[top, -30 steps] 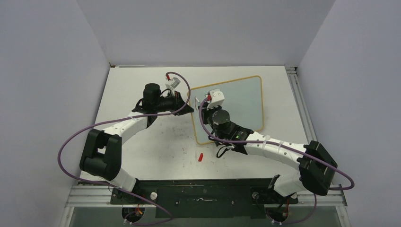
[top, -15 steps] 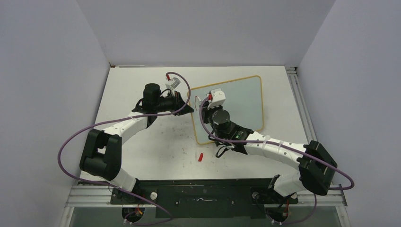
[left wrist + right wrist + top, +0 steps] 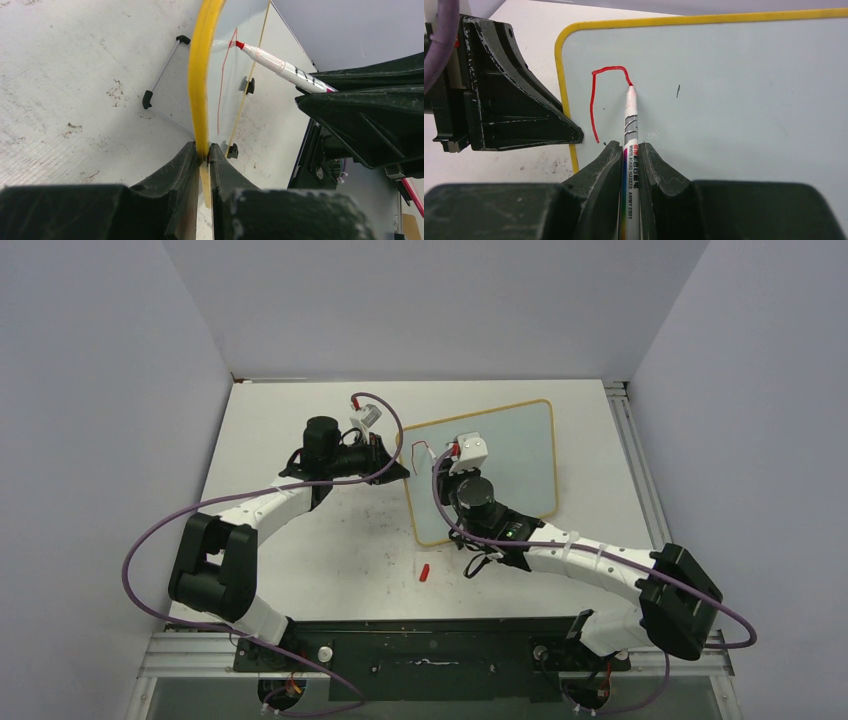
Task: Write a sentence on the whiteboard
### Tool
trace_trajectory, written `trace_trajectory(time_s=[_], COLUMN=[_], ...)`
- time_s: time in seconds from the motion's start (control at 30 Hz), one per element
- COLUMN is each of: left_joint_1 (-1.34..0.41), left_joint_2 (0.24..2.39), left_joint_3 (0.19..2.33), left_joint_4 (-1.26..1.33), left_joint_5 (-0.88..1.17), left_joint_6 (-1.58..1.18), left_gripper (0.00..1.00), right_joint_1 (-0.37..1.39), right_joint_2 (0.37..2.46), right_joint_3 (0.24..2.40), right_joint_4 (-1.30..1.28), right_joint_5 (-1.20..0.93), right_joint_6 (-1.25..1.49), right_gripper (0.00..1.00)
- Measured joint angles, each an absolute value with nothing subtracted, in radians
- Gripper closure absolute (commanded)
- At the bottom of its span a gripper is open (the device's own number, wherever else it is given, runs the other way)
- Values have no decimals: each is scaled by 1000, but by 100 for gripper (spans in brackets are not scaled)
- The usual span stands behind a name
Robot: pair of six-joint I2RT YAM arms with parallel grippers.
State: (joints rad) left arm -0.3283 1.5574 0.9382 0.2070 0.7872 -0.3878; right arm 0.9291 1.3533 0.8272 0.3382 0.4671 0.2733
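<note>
The whiteboard lies right of the tabletop's middle, toward the far edge. The left gripper pinches its yellow-framed left edge, and the right gripper is clamped on a red whiteboard marker. The marker's tip touches the sentence, as yet only one hooked stroke near that edge. If the one-edge pinch slips, the board could swivel under the tip and skew the lettering. Pressing too hard could push the marker back through the jaws.

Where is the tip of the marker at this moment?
In the right wrist view, the marker tip meets the whiteboard near its left edge, at the end of the red stroke, close to the left gripper clamping the frame.
</note>
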Motion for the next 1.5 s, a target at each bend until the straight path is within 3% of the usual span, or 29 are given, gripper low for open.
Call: trace_trajectory(time_s=[1.5], left_joint_1=[-329], left_joint_2=[1557], left_joint_3=[938], left_joint_4=[202], left_joint_5=[785], left_joint_6=[-387], left_gripper=[100], right_joint_1=[990], right_joint_2=[1359], right_joint_3=[779], right_joint_4=[355], right_joint_5=[481], right_joint_6=[305], right_gripper=[95])
